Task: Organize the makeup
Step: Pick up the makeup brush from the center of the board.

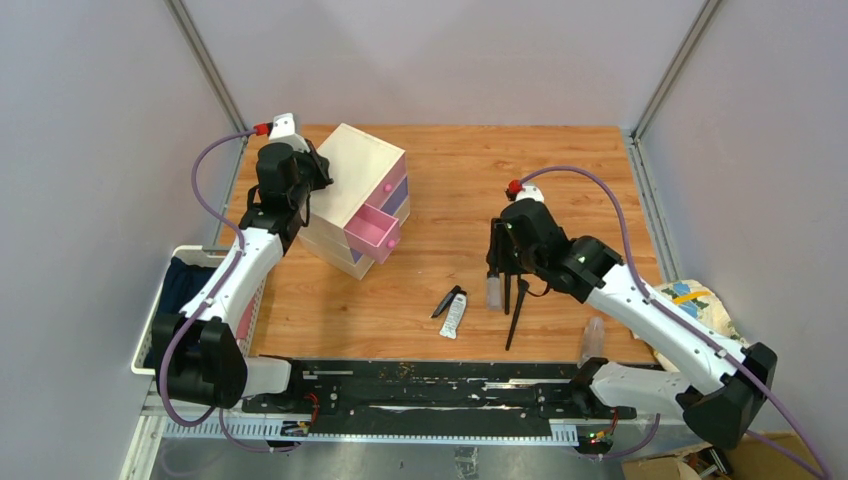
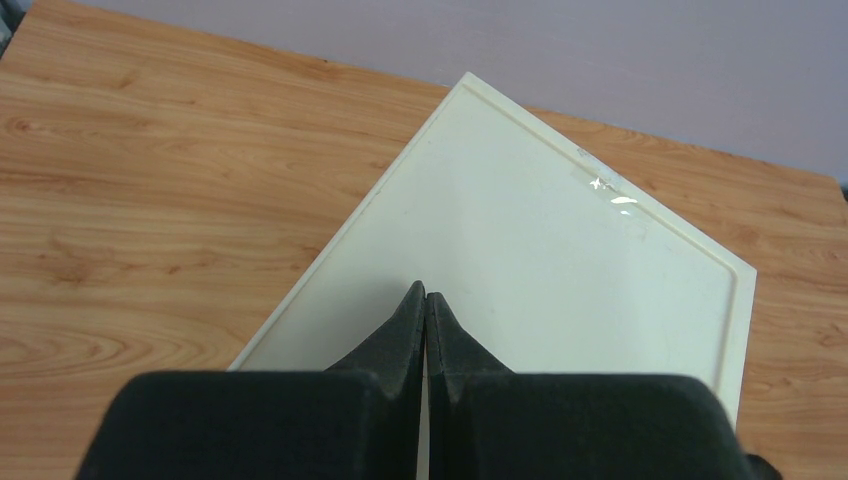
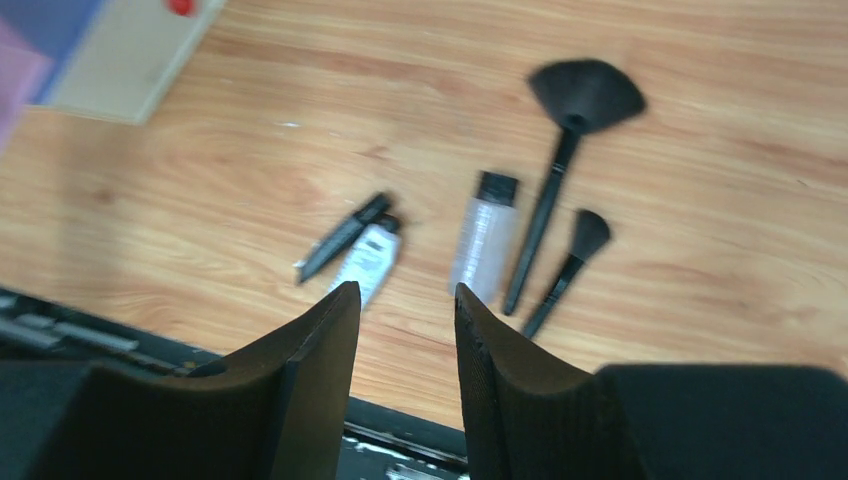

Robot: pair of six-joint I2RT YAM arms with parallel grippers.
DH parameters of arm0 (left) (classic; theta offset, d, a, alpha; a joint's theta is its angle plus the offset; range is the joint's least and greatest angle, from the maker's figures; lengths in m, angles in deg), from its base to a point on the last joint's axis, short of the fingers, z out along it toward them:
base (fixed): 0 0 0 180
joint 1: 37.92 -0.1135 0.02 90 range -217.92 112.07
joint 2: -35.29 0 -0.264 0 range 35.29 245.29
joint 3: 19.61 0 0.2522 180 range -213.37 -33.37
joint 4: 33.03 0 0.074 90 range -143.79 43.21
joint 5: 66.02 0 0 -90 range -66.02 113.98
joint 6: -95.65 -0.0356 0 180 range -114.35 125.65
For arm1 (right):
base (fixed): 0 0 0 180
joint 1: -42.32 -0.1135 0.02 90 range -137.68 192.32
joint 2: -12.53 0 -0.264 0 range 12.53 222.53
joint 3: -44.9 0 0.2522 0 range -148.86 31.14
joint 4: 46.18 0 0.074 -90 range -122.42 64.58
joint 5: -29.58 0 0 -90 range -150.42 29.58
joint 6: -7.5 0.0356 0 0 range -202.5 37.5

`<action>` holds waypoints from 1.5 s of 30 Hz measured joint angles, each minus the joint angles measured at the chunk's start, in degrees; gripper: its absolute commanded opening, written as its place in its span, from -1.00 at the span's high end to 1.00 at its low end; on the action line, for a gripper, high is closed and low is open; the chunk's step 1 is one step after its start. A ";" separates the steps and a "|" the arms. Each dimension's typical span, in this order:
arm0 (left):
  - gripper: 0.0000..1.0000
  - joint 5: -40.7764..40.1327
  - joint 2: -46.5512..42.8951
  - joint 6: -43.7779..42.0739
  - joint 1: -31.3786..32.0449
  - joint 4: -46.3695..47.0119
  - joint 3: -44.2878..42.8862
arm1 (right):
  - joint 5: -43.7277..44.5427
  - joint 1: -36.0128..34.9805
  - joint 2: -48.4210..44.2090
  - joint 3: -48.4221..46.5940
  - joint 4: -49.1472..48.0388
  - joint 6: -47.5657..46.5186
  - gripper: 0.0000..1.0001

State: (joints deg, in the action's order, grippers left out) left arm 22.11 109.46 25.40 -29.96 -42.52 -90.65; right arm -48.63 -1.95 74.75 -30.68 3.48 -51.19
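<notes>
Makeup (image 3: 483,245) lies on grained wood (image 3: 750,200) below the parted right claw (image 3: 405,300); left claw (image 2: 425,300) pinched together.

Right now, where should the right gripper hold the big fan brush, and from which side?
Probably the thin handle just below the head of the fan brush, from above, closing across it. It lies flat, and lower down the clear bottle and small brush crowd it.
</notes>
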 measured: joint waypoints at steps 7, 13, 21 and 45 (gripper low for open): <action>1.00 0.02 0.00 0.02 0.02 0.00 0.00 | 6.82 1.38 7.34 0.20 7.74 2.08 0.20; 1.00 0.85 0.00 0.04 0.15 -0.02 0.00 | 7.26 5.03 17.14 3.67 8.31 3.45 0.35; 1.00 1.73 0.00 0.04 0.15 0.61 0.37 | 1.92 11.37 25.11 4.52 2.32 2.08 0.47; 1.00 1.86 0.00 0.04 0.15 1.38 0.74 | -4.74 12.44 28.44 8.07 -5.77 1.03 0.38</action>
State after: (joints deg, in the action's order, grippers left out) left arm 23.97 109.46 25.45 -29.80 -41.14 -89.91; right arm -53.37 10.49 103.18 -22.62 -2.29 -50.16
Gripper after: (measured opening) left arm 0.001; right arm 0.308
